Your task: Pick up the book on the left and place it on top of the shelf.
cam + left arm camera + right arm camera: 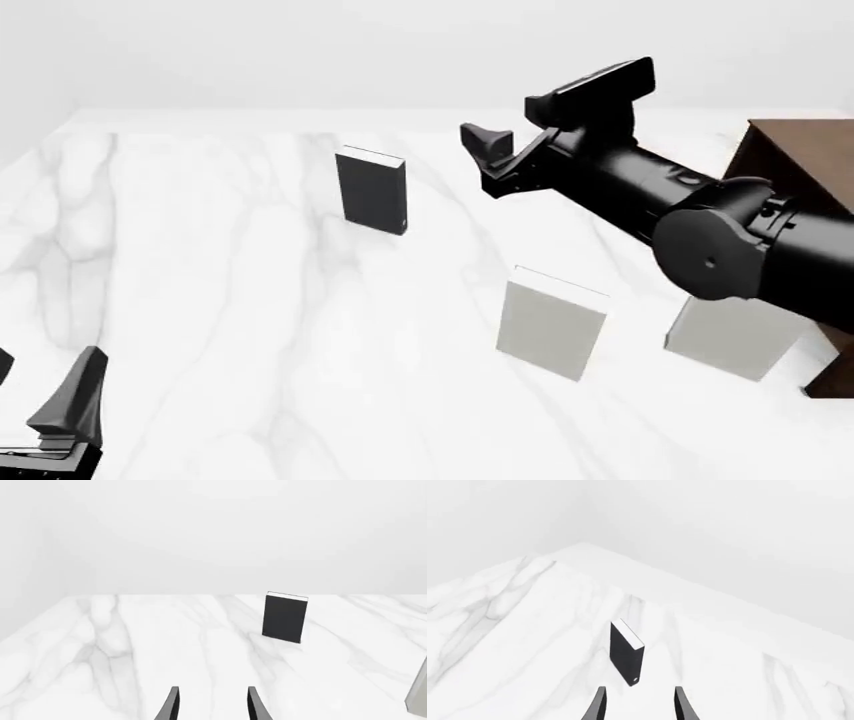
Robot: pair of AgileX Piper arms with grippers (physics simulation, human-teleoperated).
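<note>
The book (371, 190) is dark charcoal with white page edges and stands upright on the marble table (214, 290), left of centre. My right gripper (505, 120) hovers open above the table, to the right of the book and apart from it. In the right wrist view the book (626, 652) stands edge-on just ahead of the open right gripper (639, 694). My left gripper (40, 378) sits open at the near left corner, far from the book (285, 617); the left gripper (212, 694) holds nothing. The dark brown shelf (801, 165) shows at the right edge, partly hidden by the right arm.
Two pale grey books stand upright on the near right: one (551, 328) at centre right, the other (731, 338) beside the shelf, half behind the right arm (707, 235). A pale book's edge (419, 690) shows in the left wrist view.
</note>
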